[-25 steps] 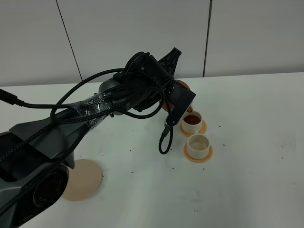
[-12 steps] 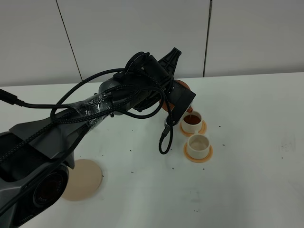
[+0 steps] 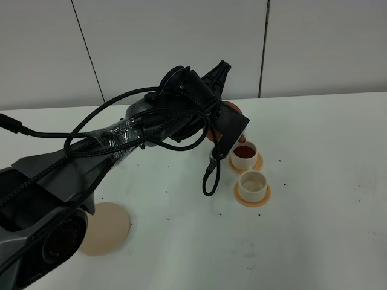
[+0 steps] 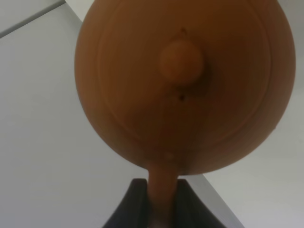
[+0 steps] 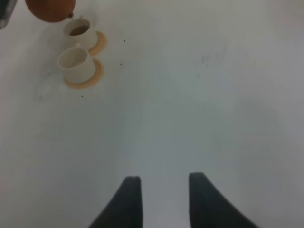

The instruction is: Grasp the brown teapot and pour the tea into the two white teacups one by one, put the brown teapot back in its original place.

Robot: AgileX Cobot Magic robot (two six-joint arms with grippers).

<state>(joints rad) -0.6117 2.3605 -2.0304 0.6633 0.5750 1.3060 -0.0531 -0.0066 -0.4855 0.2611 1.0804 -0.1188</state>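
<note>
The brown teapot [image 4: 180, 80] fills the left wrist view, lid knob facing the camera. My left gripper [image 4: 160, 206] is shut on its loop handle. In the high view the left arm reaches across the table and hides most of the teapot [image 3: 233, 109], which hangs tilted just above the far white teacup [image 3: 245, 154]. That cup holds dark tea [image 3: 244, 151]. The near white teacup [image 3: 253, 182] looks empty; each stands on an orange saucer. The beige coaster [image 3: 107, 228] lies bare at front left. My right gripper [image 5: 164, 199] is open over bare table, far from both cups [image 5: 76, 63].
The black cable loop [image 3: 208, 175] of the left arm hangs down just left of the cups. Small dark specks dot the white table [image 3: 314, 211]. A white panelled wall stands behind the table.
</note>
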